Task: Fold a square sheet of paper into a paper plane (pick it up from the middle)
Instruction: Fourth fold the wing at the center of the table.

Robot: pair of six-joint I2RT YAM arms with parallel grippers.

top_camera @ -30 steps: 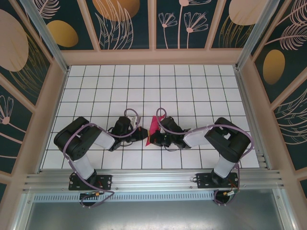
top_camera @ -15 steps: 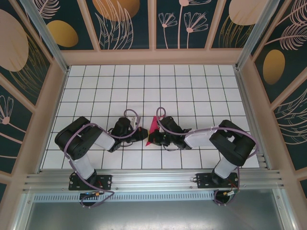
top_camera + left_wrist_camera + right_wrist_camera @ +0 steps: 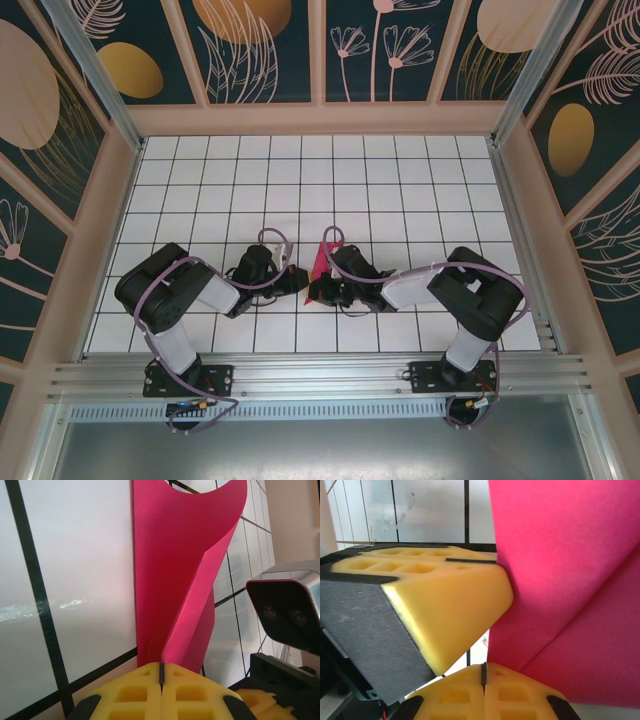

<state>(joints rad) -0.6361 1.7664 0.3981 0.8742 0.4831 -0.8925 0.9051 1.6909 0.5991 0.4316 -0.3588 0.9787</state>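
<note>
- Left gripper (image 3: 161,674): pads pressed together, pinching the creased sheet of paper (image 3: 175,570) at its lower end.
- Right gripper (image 3: 482,672): pinching the same sheet, just beside the left.
- Sheet stands upright off the surface (image 3: 400,180), midway along its near edge.
- Our judgement: move both pinches together, no pulling apart, so layers don't slip or tear.

The magenta-red sheet of paper (image 3: 175,570), creased lengthwise into layered flaps, stands upright. Its lower edge is pinched in the left claw (image 3: 161,672) and it rises from the right claw's (image 3: 482,672) closed tips, top corner curling.
</note>
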